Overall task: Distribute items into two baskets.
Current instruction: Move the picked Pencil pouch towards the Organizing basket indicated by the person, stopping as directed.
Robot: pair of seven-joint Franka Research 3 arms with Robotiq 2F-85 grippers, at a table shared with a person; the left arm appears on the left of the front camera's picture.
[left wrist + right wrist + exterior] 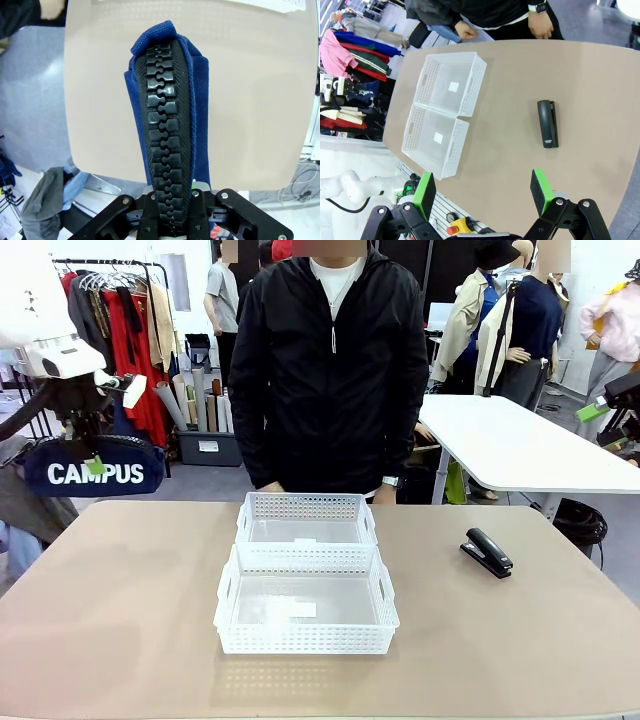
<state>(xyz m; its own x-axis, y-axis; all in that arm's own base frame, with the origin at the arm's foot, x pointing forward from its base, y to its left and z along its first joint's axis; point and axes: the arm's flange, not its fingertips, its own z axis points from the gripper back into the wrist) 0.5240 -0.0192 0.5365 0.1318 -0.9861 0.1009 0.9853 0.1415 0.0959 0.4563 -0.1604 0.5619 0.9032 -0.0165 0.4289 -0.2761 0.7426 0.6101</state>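
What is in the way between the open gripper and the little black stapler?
Nothing that I can see. The stapler lies alone on the bare table. The right gripper hangs open to one side of it with clear space between them. The baskets sit off to the side.

This is a robot test space set up in an open hall that also serves as a clothing workroom. In the front view, a white robot arm (45,355) stands at ten o'clock over a tan worktable (120,600). A person in a black jacket (335,370) waits at twelve. Between ten and eleven o'clock a clothes rack (115,300) carries red and tan garments on hangers, with rolls of material (195,400) by a grey bin (208,448). A white table (510,440) stands at three o'clock, and other people (222,300) at eleven. In the right wrist view, more hung garments (355,50) show at ten o'clock.
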